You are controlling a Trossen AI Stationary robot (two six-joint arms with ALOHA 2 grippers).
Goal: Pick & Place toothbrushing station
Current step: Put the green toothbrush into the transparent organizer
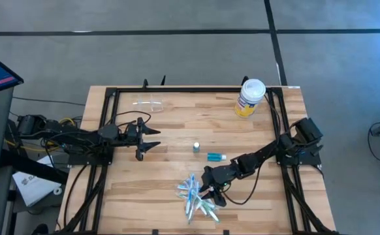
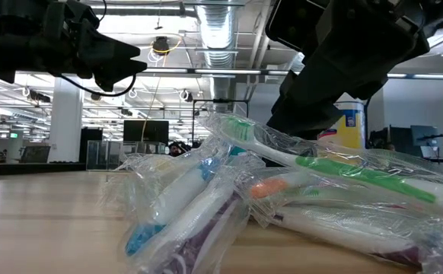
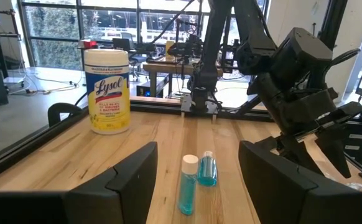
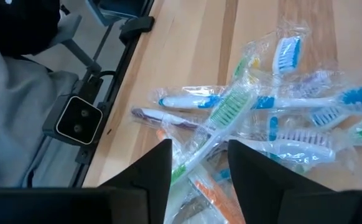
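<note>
Right gripper point(image 1: 211, 189) part open, holds nothing, hangs right over toothbrushes point(image 1: 194, 196) piled at near table edge (brush handles point every way). Left gripper point(image 1: 156, 138) far off, also part open.

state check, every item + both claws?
left claw: open, empty, hovering mid-table
right claw: open, over the toothbrushes
toothbrushes: wrapped, piled flat on table
clear cup: on its side, empty
teal tube: lying flat
tiny bottle: upright, capped
wipes jar: upright, lid closed
</note>
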